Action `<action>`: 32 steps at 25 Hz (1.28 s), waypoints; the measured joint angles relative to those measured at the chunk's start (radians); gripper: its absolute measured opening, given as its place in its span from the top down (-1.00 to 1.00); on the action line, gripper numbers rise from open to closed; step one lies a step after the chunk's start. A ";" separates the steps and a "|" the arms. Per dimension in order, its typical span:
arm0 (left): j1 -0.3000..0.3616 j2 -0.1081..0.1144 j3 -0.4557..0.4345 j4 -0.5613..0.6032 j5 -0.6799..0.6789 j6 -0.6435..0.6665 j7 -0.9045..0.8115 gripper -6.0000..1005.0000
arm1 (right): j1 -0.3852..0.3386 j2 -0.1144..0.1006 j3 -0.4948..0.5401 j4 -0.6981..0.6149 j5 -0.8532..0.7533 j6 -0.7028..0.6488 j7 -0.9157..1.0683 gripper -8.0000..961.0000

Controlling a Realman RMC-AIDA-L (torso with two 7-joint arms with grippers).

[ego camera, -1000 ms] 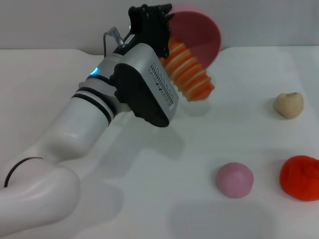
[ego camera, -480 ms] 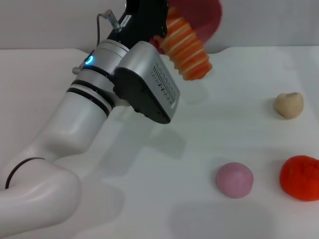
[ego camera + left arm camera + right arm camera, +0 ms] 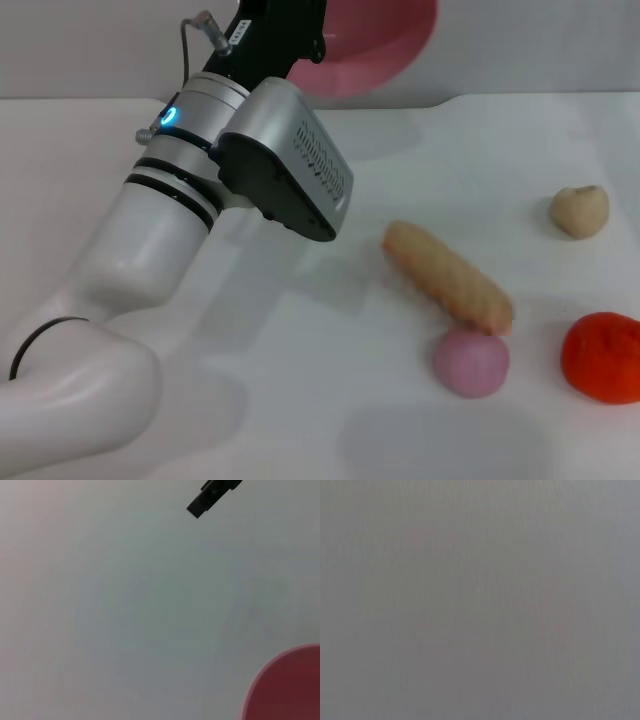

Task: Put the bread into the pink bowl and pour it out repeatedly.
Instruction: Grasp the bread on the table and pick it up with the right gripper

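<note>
Pinkish-purple ball (image 3: 470, 362) nearest, on the white bench (image 3: 330, 380); red lumpy toy (image 3: 602, 356) beside it, toward the right edge. Bread (image 3: 447, 275) lies tan side up on the bench, its near end touching the ball's far side. Beige heart-shaped bun (image 3: 579, 211) well beyond the ball, rightward. Farthest: left end effector (image 3: 285, 30) holds pink bowl (image 3: 375, 40) aloft by its rim, arm hiding the bowl's left part. Right arm out of sight.

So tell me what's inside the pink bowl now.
Cannot tell: the left gripper holds the pink bowl raised at the back, only part of its inside showing. The bread lies on the table, plain side up, touching the pinkish ball.
</note>
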 joint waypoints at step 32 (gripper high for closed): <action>-0.224 0.012 -0.780 0.024 -0.048 1.258 -0.647 0.90 | -0.072 -0.003 0.064 0.116 0.000 0.105 0.031 -0.29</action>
